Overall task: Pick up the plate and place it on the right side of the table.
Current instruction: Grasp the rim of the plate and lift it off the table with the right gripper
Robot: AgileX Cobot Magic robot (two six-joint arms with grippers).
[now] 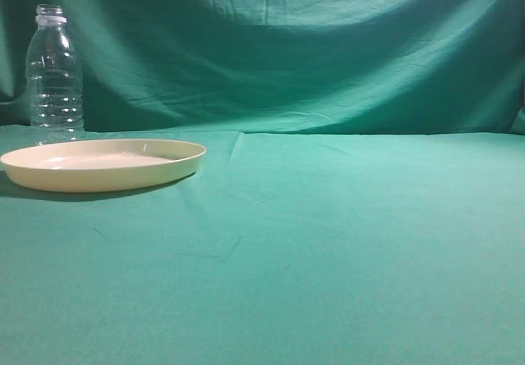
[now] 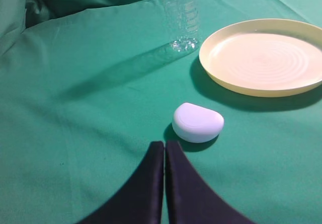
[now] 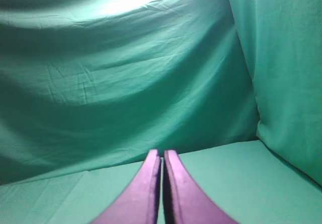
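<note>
Two grippers show only in their own wrist views, and both have their fingers pressed together with nothing between them. The left gripper hangs low over the counter, its tips meeting in a thin vertical seam. Just beyond those tips lies a small rounded white object, sitting on the cloth and casting a short shadow toward the gripper. Farther out and to the right rests the plate, pale cream-yellow with a low raised rim and faint rings in its floor, flat on the counter and empty. Beside its left edge stands a clear plastic bottle, upright, near the plate, though I cannot tell whether the two touch.

The right gripper is likewise closed and empty, pointing at the wrinkled green backdrop with a strip of counter below it.

From the exterior view, neither arm is visible. The plate lies at the far left of the counter, with the bottle upright behind it, uncapped and see-through. To the right of the plate the teal cloth stretches across to the other side.
</note>
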